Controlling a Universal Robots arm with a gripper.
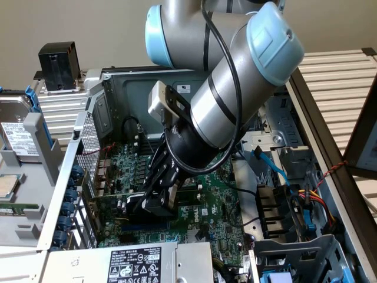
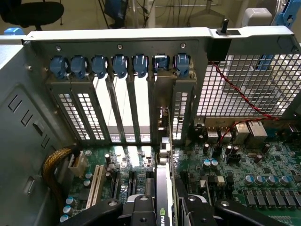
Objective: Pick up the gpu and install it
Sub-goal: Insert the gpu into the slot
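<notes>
While gripper clamps gpu over motherboard in exterior view, wrist view adds blue slot clips; case sits on slatted bench, chair beyond.

Soft even light; case interior shadowed; backlit slots glaring.

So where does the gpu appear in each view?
Exterior view: the gpu is low in the centre, over the motherboard, held in the end effector.
Wrist view: the gpu is seen edge-on, its end toward the slot covers.
Shared landmark: the row of blue slot clips.
</notes>
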